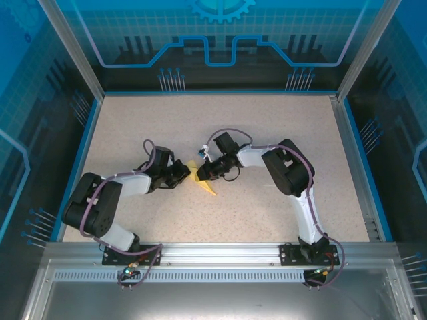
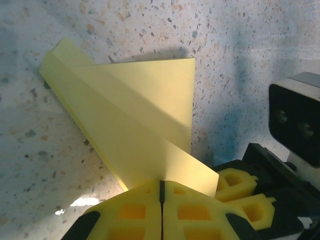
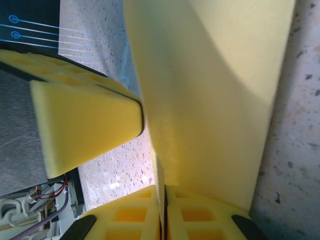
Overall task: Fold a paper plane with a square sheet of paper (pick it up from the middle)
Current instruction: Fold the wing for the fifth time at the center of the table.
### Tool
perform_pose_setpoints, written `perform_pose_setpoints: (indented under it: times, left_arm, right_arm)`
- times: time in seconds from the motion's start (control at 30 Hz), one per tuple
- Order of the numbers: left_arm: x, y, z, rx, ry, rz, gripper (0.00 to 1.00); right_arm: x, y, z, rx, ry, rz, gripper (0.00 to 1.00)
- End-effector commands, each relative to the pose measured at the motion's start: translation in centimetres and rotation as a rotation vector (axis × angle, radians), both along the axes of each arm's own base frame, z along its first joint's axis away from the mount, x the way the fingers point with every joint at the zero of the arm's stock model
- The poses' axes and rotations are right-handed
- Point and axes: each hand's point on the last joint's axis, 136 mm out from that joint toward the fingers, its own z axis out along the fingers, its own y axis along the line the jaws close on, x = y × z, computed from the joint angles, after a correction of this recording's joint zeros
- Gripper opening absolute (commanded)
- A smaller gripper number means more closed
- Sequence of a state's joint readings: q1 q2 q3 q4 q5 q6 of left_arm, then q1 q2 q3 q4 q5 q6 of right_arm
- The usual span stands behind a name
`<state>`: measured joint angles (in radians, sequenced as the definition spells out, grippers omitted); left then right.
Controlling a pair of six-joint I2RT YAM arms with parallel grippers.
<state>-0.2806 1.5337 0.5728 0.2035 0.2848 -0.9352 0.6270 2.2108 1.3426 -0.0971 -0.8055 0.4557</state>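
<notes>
The pale yellow sheet of paper [image 1: 208, 187] is folded into layered, angled flaps and held up off the speckled table between both arms. In the left wrist view the paper [image 2: 140, 110] shows a long diagonal fold and a triangular flap, and its lower end runs into my left gripper [image 2: 161, 186], whose jaws are pressed together. My right gripper [image 3: 164, 192] is shut on a thin edge of the paper [image 3: 215, 100]. The two grippers [image 1: 185, 175] [image 1: 202, 173] meet tip to tip at the table's middle. The left fingers [image 3: 85, 125] touch the paper's fold.
The speckled table [image 1: 267, 127] lies inside a blue-edged enclosure with metal posts and see-through walls. The right wrist's camera housing [image 2: 295, 117] hangs close beside the left gripper. The right fingers [image 2: 232, 182] sit right next to the left ones.
</notes>
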Motion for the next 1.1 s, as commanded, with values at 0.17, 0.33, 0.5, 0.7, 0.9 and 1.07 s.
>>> perform_pose_setpoints:
  times: [0.17, 0.33, 0.5, 0.7, 0.9, 1.07]
  left_arm:
    - [-0.2, 0.5, -0.3, 0.017, -0.008, -0.008, 0.08]
    - [-0.1, 0.6, -0.6, 0.015, -0.01, -0.007, 0.08]
    - [-0.4, 0.7, -0.8, 0.013, -0.018, -0.008, 0.07]
    - [0.1, 0.5, -1.0, 0.004, -0.023, -0.017, 0.07]
    - [0.4, 0.4, -1.8, 0.006, -0.004, -0.018, 0.06]
    - [0.6, 0.4, -1.9, 0.011, -0.003, -0.022, 0.06]
  right_arm:
    - [-0.4, -1.5, -3.3, -0.091, 0.103, -0.037, 0.1]
    - [-0.3, -1.5, -3.2, -0.078, 0.115, -0.039, 0.1]
    - [-0.2, -1.5, -3.2, -0.065, 0.125, -0.045, 0.1]
    - [-0.2, -1.5, -3.2, -0.064, 0.127, -0.045, 0.1]
    - [-0.3, -1.4, -3.2, -0.064, 0.124, -0.038, 0.1]
    - [-0.3, -1.4, -3.2, -0.067, 0.122, -0.036, 0.11]
